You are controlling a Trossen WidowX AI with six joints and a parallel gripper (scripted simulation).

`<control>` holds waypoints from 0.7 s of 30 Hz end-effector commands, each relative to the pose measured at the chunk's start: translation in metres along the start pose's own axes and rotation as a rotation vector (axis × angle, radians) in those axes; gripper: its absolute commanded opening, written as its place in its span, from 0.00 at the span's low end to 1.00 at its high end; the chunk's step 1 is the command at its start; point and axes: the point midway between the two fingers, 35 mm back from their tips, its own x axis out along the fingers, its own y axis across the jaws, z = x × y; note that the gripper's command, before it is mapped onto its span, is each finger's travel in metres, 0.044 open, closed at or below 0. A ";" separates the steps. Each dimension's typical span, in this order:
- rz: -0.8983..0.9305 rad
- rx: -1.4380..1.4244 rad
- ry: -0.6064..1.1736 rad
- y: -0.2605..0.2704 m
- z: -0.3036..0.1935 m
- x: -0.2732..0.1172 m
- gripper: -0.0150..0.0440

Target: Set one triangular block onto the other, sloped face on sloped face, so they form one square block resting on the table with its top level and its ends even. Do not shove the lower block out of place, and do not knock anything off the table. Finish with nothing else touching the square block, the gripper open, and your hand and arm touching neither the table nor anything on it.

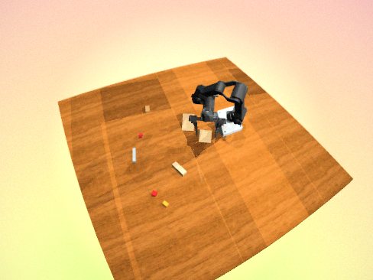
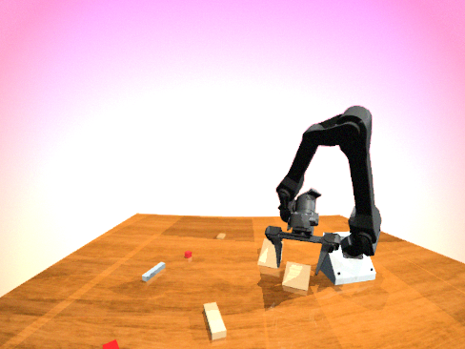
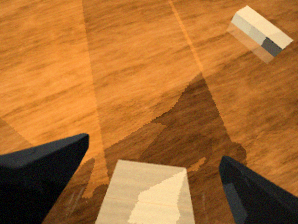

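Two pale wooden triangular blocks are near the arm's base. One block (image 1: 205, 136) (image 2: 296, 277) (image 3: 150, 200) shows a broad, pale upper face and lies below the hand. The other block (image 1: 186, 123) (image 2: 270, 255) is beside it, farther left and back in the exterior view, partly hidden by a finger; it is not visible in the wrist view. My gripper (image 1: 206, 136) (image 2: 298, 270) (image 3: 154, 151) is wide open and empty. Its fingers are on either side of the first block, with visible gaps in the wrist view. Exact fingertip height is unclear.
A cream bar (image 1: 179, 169) (image 2: 214, 320) (image 3: 261, 30) lies in front of the blocks. A pale blue bar (image 1: 134, 155) (image 2: 153, 272), red cubes (image 1: 141, 135) (image 1: 154, 193), a yellow cube (image 1: 165, 203) and a small tan block (image 1: 147, 109) are farther away. The white arm base (image 1: 232, 128) (image 2: 353, 272) is close by.
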 end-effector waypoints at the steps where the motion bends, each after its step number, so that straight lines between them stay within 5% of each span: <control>1: -0.069 0.037 0.014 -0.005 0.024 -0.030 1.00; 5: -0.154 0.119 0.027 0.005 0.056 -0.069 1.00; 11: -0.127 0.111 0.063 0.004 0.053 -0.064 1.00; 21: 0.203 0.182 0.758 0.016 0.041 -0.025 1.00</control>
